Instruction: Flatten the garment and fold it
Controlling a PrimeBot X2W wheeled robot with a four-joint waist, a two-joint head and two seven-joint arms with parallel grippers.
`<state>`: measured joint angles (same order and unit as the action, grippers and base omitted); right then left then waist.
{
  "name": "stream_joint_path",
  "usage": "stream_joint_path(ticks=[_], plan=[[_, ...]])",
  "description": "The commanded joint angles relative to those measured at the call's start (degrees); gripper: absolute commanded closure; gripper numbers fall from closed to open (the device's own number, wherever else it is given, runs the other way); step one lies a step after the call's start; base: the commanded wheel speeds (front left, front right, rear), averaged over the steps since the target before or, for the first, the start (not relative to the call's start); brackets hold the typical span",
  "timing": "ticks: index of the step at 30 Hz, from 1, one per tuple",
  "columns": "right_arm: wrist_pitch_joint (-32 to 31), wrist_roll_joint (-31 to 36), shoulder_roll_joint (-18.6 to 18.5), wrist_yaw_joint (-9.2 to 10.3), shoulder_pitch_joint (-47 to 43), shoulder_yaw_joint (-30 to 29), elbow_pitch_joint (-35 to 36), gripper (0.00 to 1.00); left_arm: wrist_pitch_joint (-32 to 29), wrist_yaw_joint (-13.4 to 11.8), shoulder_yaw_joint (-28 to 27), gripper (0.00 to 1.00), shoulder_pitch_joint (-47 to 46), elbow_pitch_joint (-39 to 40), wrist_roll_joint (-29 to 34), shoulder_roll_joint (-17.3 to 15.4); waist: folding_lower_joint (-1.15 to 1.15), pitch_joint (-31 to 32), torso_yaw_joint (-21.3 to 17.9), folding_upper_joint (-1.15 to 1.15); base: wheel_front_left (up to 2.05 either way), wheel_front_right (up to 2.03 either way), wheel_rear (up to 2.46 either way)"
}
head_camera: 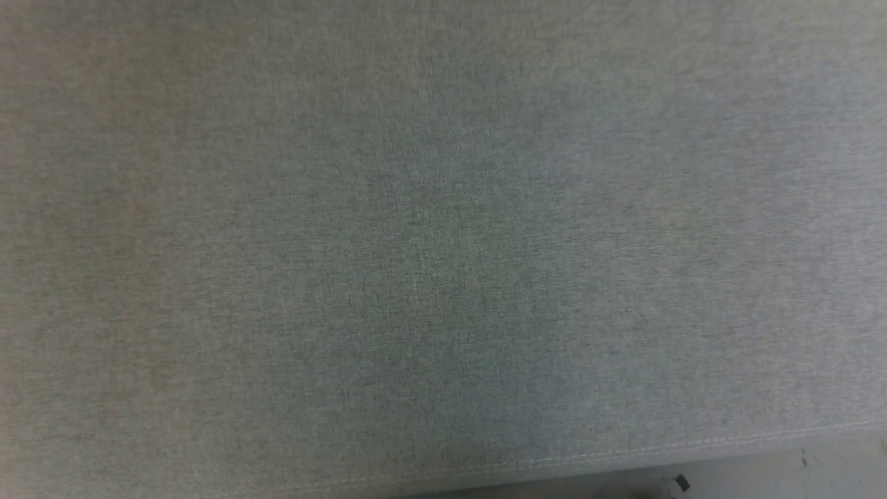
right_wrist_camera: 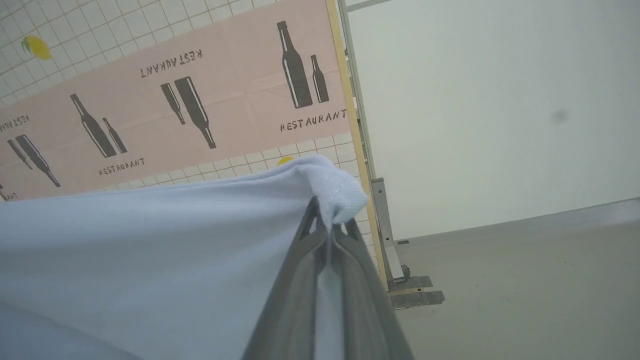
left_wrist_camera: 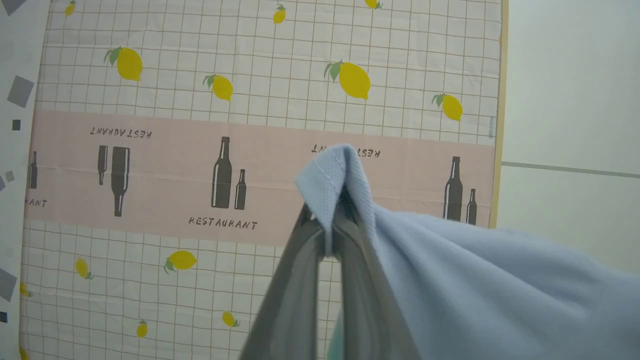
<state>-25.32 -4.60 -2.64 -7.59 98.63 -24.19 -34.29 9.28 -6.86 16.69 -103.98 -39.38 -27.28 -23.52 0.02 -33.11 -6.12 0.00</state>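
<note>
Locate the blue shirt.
The garment is pinched by the left gripper and the right gripper; it spreads rightward in the left wrist view, leftward in the right, before a lemon-printed screen.

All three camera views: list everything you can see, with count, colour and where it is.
garment: one, light blue, held by both pincers.
printed panel: one, white grid with yellow lemons and a pink band of dark bottles, behind the garment.
fabric surface: one, grey, head view, stitched edge near the bottom.
metal post: one, grey, at the panel's edge, foot on the floor.
floor: grey, right wrist view.
left pincer: one, dark, shut on a garment corner.
right pincer: one, dark, shut on another corner.
</note>
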Motion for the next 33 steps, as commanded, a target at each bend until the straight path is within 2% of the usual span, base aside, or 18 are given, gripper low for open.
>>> stream_joint_path(ticks=[1, 7, 13, 19, 24, 29, 33], plan=[[0.5, -0.9, -0.3, 0.1, 0.0, 0.1, -0.6, 1.0, 1.3, 0.5, -0.5, 1.0, -0.1, -0.5, -0.7, 0.4, -0.02, -3.5, 0.9, 0.0, 0.0, 0.0, 0.0], [2.0, -5.8, -1.4, 0.1, -7.1, 4.8, -2.3, 1.0, 4.7, 3.4, -1.5, 1.0, 6.6, -4.1, -3.4, 3.2, -0.02, -1.9, 4.1, 0.0, 0.0, 0.0, 0.0], [4.0, -15.7, -2.7, 0.1, -21.3, 10.5, 0.7, 1.0, 5.7, 7.0, -3.7, 1.0, 20.0, -4.1, -5.1, 5.8, -0.02, 4.7, 7.1, 0.0, 0.0, 0.0, 0.0], [5.2, -24.1, -5.9, 0.1, -41.5, 18.0, 5.8, 1.0, 5.7, 8.9, -9.3, 1.0, 41.7, 2.8, -4.3, 8.9, -0.02, 14.6, 9.3, 0.0, 0.0, 0.0, 0.0], [5.8, -29.6, -6.8, 0.1, -59.6, 21.0, 9.8, 1.0, 5.7, 10.1, -11.7, 1.0, 60.8, 6.6, -3.1, 11.4, -0.02, 22.5, 9.5, 0.0, 0.0, 0.0, 0.0], [6.5, -30.0, -8.3, 0.1, -73.4, 22.5, 12.0, 1.0, 5.0, 10.6, -11.2, 1.0, 77.1, 8.0, -4.1, 12.7, -0.02, 27.8, 8.9, 0.0, 0.0, 0.0, 0.0], [7.7, -29.1, -9.5, 0.1, -82.0, 22.4, 12.7, 1.0, 0.8, 9.5, -11.3, 1.0, 87.9, 10.0, -6.4, 13.4, -0.02, 30.5, 8.6, 0.0, 0.0, 0.0, 0.0]])
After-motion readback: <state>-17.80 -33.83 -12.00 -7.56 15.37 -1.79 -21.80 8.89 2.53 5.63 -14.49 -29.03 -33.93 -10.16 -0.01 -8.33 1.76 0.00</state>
